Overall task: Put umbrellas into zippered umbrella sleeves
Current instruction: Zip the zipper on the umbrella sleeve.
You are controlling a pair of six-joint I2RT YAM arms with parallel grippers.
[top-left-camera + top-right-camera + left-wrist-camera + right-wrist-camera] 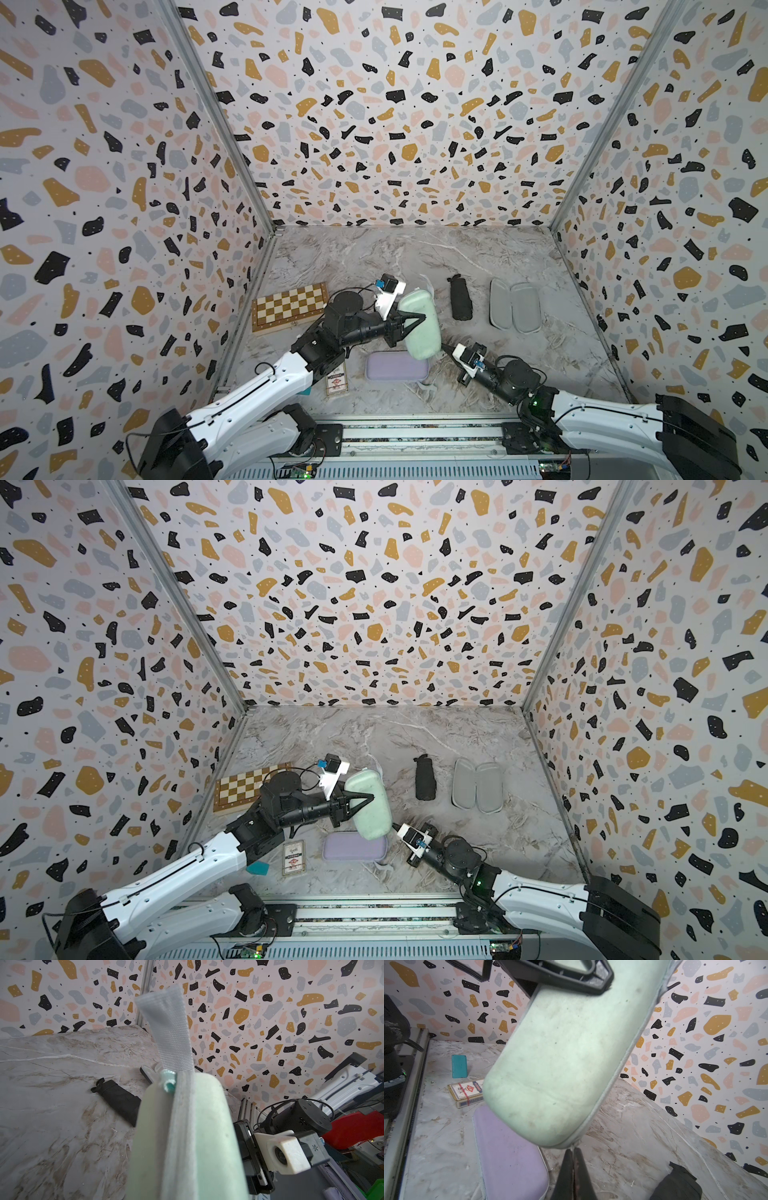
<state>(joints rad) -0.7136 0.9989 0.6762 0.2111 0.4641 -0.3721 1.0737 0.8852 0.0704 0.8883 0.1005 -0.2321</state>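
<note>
My left gripper (422, 320) is shut on the closed mint green sleeve (419, 324) and holds it tilted above the table. The sleeve fills the left wrist view (187, 1136), its grey strap (168, 1028) sticking up. My right gripper (573, 1149) is shut at the sleeve's lower zip end (572, 1142), and a thin zip pull seems pinched in its tips. A closed lilac sleeve (397, 366) lies flat below. The black umbrella (460, 298) lies further back. Beside it, a third sleeve (515, 305) lies open, its grey lining up.
A checkered chessboard box (291, 307) lies at the left wall. A card deck (336, 382) and a teal block (257, 867) lie under my left arm near the front rail. Patterned walls close three sides.
</note>
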